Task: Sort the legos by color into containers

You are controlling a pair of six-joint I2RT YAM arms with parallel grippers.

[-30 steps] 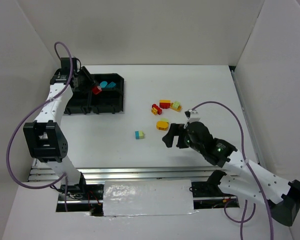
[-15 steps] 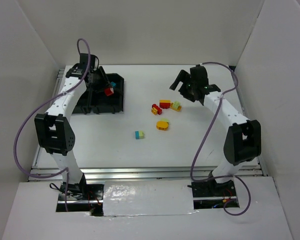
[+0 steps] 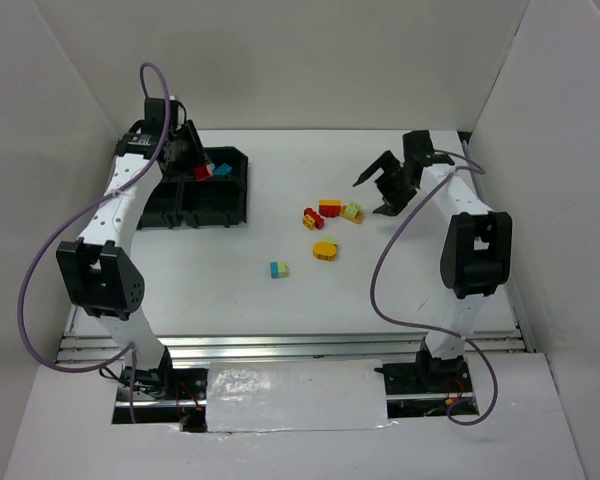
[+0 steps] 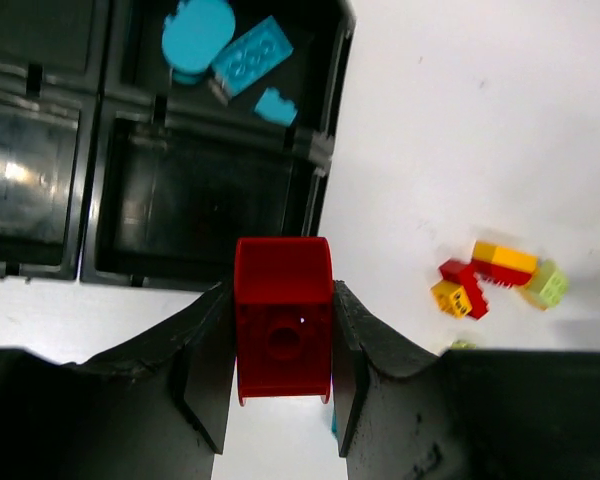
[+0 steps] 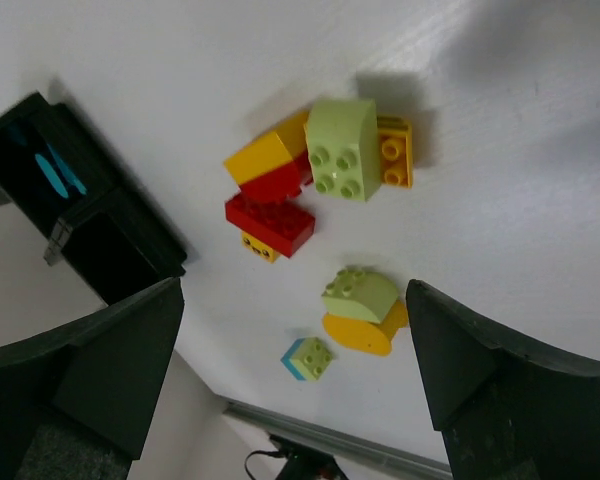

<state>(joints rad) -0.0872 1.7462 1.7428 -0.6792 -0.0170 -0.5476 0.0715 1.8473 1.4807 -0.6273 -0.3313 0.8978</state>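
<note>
My left gripper is shut on a red lego and hangs above the black tray, near the far right container where three teal legos lie. The container below it shows only a black floor. On the white table lie a red, yellow and lime cluster, a lime-on-yellow rounded piece and a teal-and-lime brick. My right gripper is open, right of the cluster and above the table; in its wrist view the lime brick and rounded piece lie between its fingers.
White walls enclose the table on the left, far and right sides. A metal rail runs along the near edge. Purple cables loop off both arms. The tray's left containers look dark and glossy.
My right arm swung from the near middle of the table out to the far right, beside the cluster, jaws open throughout. My left gripper shifted slightly over the tray, still holding the red lego.
</note>
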